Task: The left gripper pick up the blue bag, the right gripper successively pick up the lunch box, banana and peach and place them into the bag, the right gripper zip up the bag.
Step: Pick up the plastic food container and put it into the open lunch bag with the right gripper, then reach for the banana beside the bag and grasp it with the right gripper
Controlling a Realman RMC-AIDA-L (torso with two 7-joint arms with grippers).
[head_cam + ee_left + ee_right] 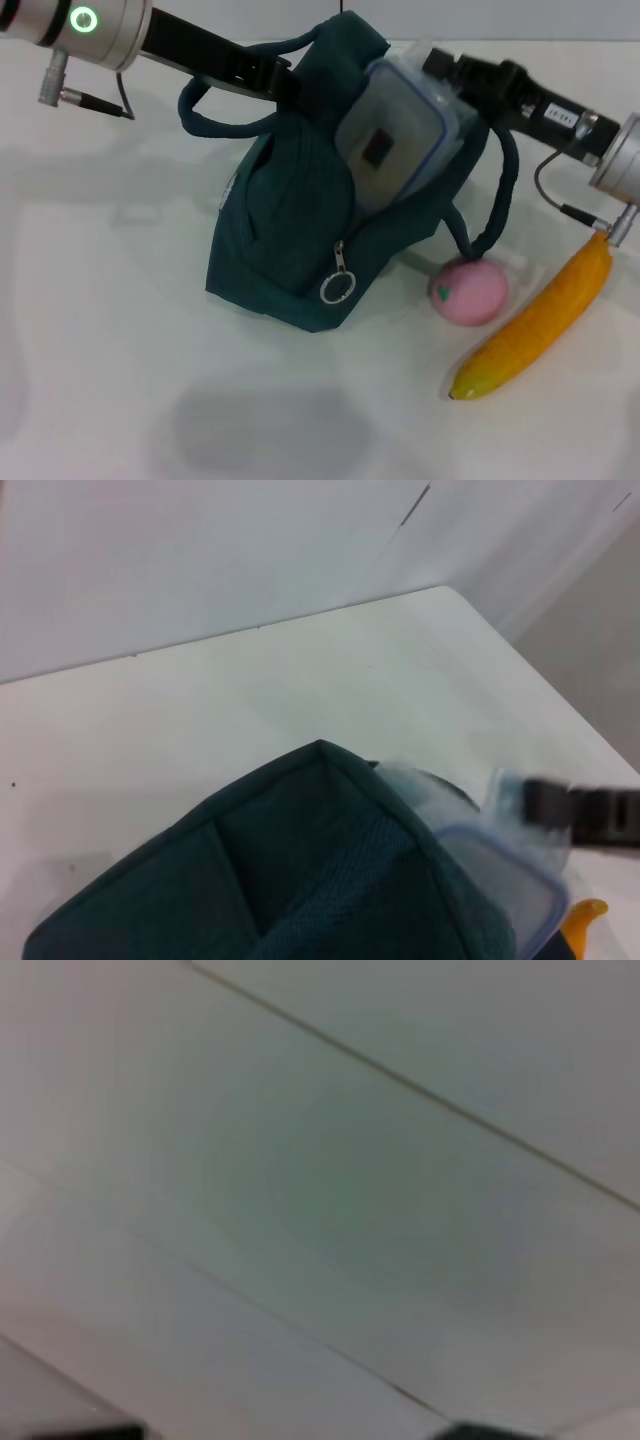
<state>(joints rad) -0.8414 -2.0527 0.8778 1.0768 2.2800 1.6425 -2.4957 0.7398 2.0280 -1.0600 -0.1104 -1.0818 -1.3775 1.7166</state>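
While your left gripper (285, 82) is pinching the blue bag (290, 230) at its top edge, the right gripper (437, 62), clamped on the lunch box (400, 130), is feeding it into the bag's mouth; you're risking it snagging the rim and tipping out toward the peach (468, 291) beside the bag.

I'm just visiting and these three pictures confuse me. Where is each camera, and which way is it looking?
Head view: from the robot's head, looking down at the table; both arms show, the left gripper at the blue bag, the right gripper at the lunch box.
Left wrist view: from the left arm, facing the bag's top; none of its own arm shows.
Right wrist view: from the right arm, facing only blurred pale surfaces.
Shared: head and left wrist views both show bag, lunch box and banana.
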